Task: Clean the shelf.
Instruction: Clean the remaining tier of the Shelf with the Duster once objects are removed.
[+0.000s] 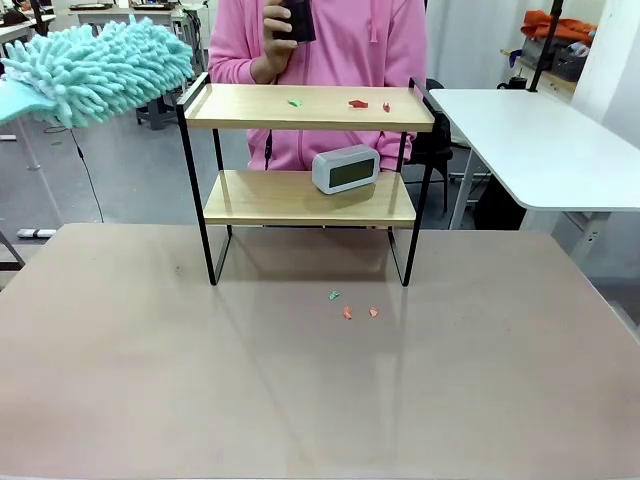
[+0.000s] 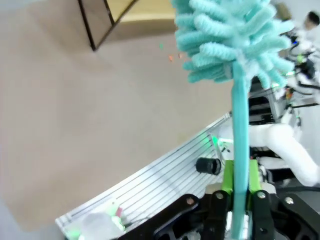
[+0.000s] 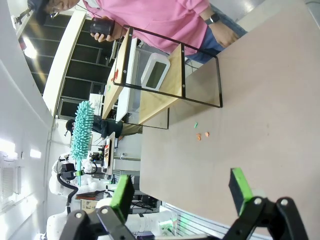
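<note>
The shelf (image 1: 310, 108) stands at the table's far edge, two wooden boards in a black frame. Small red and green scraps (image 1: 358, 102) lie on its top board, and a grey digital clock (image 1: 345, 168) sits on the lower board. A fluffy teal duster (image 1: 95, 68) hangs in the air at the upper left, level with the top board and apart from it. My left gripper (image 2: 241, 186) is shut on the duster's teal handle (image 2: 239, 120), with the head (image 2: 225, 40) above the fingers. My right gripper (image 3: 181, 192) is open over the table's near side, holding nothing, facing the shelf (image 3: 165, 70).
More scraps (image 1: 347, 310) lie on the table in front of the shelf. A person in a pink hoodie (image 1: 330, 45) stands behind the shelf holding a dark object (image 1: 297, 20). A white side table (image 1: 540, 145) is at the right.
</note>
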Controlling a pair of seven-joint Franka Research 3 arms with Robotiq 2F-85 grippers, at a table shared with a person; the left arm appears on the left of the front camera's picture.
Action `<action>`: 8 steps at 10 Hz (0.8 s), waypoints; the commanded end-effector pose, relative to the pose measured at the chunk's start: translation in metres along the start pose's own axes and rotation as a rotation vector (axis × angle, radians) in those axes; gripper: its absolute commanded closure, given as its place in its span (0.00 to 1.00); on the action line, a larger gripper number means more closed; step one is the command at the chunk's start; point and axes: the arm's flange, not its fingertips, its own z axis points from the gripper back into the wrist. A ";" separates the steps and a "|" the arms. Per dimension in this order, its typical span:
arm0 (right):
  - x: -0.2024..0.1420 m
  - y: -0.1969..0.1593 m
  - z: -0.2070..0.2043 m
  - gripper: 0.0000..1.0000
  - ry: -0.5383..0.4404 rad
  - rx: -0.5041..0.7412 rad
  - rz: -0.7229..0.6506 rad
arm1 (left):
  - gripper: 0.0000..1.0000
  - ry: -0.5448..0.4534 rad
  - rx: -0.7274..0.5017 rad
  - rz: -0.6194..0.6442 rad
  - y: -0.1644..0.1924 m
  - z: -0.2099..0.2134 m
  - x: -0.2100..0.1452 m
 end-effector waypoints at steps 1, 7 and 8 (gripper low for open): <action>0.002 0.001 -0.001 0.00 -0.011 0.023 0.023 | 0.87 -0.074 -0.002 -0.025 0.017 0.030 -0.010; 0.002 0.001 -0.001 0.00 -0.011 0.023 0.023 | 0.87 -0.125 0.107 0.052 -0.041 0.018 0.015; 0.002 0.001 -0.001 0.00 -0.011 0.023 0.023 | 0.87 -0.082 0.144 0.024 -0.063 0.007 0.027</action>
